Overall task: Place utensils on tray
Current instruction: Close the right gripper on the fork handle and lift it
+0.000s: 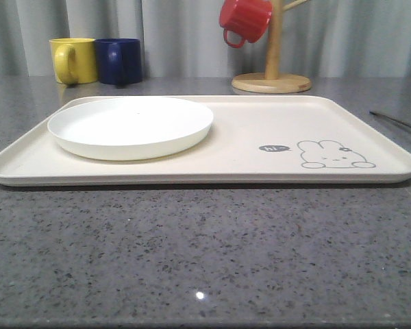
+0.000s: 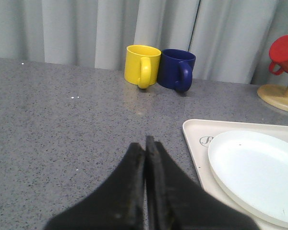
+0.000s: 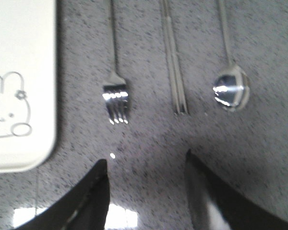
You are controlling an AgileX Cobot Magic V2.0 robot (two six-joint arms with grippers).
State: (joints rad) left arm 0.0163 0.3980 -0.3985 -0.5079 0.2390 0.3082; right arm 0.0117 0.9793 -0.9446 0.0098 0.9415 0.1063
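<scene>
The front camera is looking low across the tray [image 1: 246,147] toward the curtain. The left wrist camera is sharing its plate [image 2: 259,179]; the right one is peering down, somewhat blurred, at the tray's corner [image 3: 19,120].

Counter [image 1: 205,260]: grey speckled stone look, polished, catches small glints of light.
Tray [image 1: 260,147]: cream, smooth, matt plastic look; printed grey rabbit drawing.
Plate [image 1: 131,125]: white, smooth, faint sheen.
Fork [image 3: 116,98], chopsticks [image 3: 175,72], spoon [image 3: 231,88]: bright silver metal, mirror-glossy, strong highlights on tines and bowl.
Yellow mug [image 1: 72,60], blue mug [image 1: 118,61], red mug [image 1: 244,20]: glazed, glossy, ceramic look.
Mug stand [image 1: 272,68]: pale wood, smooth, low sheen.
Curtain [image 1: 178,34]: grey cloth, matt, in folds.
Left gripper [image 2: 146,143] and right gripper [image 3: 146,165] fingers: black, smooth, dull plastic look.
</scene>
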